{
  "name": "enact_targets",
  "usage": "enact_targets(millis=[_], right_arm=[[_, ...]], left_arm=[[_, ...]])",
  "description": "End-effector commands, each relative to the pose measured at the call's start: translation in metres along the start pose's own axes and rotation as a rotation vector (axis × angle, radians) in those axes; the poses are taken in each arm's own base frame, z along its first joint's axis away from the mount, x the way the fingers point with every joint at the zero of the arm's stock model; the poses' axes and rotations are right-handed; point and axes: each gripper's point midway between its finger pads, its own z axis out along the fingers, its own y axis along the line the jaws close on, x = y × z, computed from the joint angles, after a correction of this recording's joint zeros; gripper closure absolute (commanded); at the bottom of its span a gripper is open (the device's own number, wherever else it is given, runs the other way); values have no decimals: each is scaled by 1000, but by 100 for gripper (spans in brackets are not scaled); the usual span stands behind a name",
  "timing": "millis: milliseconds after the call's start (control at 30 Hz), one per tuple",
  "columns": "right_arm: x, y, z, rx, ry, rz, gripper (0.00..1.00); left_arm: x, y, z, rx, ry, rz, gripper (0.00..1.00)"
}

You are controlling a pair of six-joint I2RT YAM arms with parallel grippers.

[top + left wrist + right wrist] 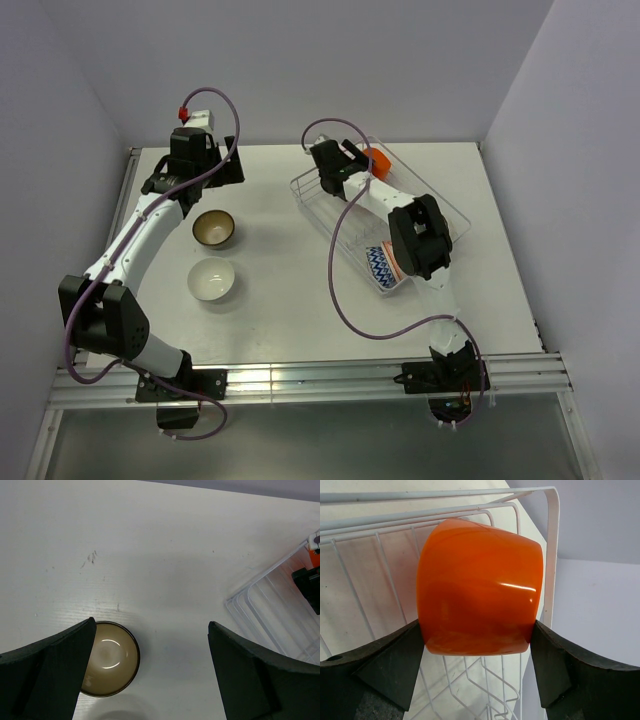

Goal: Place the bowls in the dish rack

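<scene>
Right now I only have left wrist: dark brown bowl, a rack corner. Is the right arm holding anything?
Observer: Yes. The right jaws are shut on the orange-red bowl, at the far corner of the dish rack.
Operator: More bowls loose on the table?
Observer: One, a white bowl, on the base side of the dark brown bowl.
Operator: Anything racked?
Observer: A blue zigzag bowl at the rack's near end, partly behind the right arm.

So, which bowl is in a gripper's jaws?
The plain orange bowl, in the right gripper at the dish rack; brown bowl and white bowl lie free.
</scene>
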Motion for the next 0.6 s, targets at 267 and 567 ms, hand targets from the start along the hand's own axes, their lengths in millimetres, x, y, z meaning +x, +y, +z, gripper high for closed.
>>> enact_targets(millis=[267,567], right_arm=[[-11,7,-14,-137,-24,76,0],[-23,9,-28,-229,-68,105,0]], left_arm=[[-8,-2,1,11,-13,-10,1],[-9,-4,2,19,-9,-5,0]])
